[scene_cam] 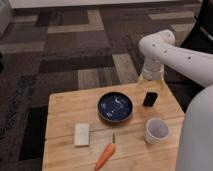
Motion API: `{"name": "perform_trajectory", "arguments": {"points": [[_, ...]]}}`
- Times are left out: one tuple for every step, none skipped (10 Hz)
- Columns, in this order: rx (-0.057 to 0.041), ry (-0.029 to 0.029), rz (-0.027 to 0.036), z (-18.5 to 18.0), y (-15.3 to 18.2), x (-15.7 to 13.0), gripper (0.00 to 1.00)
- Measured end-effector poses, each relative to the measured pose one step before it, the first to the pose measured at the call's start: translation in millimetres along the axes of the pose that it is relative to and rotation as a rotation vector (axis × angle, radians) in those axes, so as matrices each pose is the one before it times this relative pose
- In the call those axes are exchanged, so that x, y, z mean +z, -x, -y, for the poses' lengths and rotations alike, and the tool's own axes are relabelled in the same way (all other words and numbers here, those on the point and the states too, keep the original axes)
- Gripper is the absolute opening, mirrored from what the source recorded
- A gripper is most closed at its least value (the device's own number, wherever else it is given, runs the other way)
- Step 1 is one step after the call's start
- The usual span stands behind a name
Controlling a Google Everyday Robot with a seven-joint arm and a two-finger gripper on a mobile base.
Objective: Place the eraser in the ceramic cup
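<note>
The eraser (pixel 149 99), a small black block, stands on the wooden table (pixel 65 107) at the right, just right of the blue bowl. The ceramic cup (pixel 157 131), white and upright, stands near the table's front right corner, in front of the eraser. My white arm reaches in from the right and bends down. The gripper (pixel 151 85) is at the arm's lower end, directly above and behind the eraser, but not close to it. It does not touch the eraser.
A dark blue bowl (pixel 115 107) sits at the table's middle. A pale beige block (pixel 81 134) lies at the front left. An orange carrot (pixel 105 156) lies near the front edge. Patterned grey carpet surrounds the table.
</note>
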Motion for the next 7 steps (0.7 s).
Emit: {"name": "perform_trajectory", "arguments": {"points": [[0.00187, 0.01113, -0.00052, -1.85, -1.24, 5.52, 0.65], [-0.00233, 0.01140, -0.00409, -1.21, -1.76, 3.23, 0.65], [-0.00237, 0.01600, -0.00393, -0.44, -1.86, 4.75, 0.65], [0.00333, 0.02235, -0.00667, 1.63, -2.70, 7.14, 0.65], [0.00314, 0.01042, -0.00686, 2.61, -2.01, 5.39, 0.65], [0.00396, 0.00100, -0.01678, 5.40, -3.84, 8.47, 0.65], [-0.00018, -0.00328, -0.00828, 4.15, -1.42, 5.64, 0.65]]}}
